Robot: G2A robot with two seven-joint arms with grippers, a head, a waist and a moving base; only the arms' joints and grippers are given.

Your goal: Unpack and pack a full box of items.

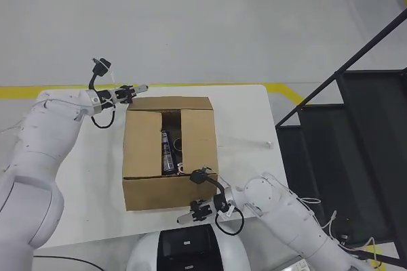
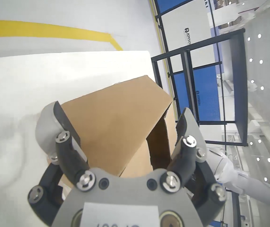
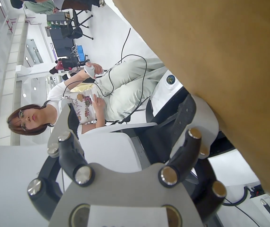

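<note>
By the near edge of the counter [image 1: 237,108], the right pincer [image 1: 188,217] hangs with its jaws spread and empty. One finger [image 3: 184,119] is just beside the near wall of the cardboard box [image 1: 142,156]; whether it touches the card I cannot tell. The box stands at the middle of the counter. Its two top flaps are folded partly inward, leaving a gap down the middle where dark items [image 1: 167,150] show inside. At the box's far left corner the left pincer [image 1: 139,89] hovers, jaws spread wide, holding nothing.
</note>
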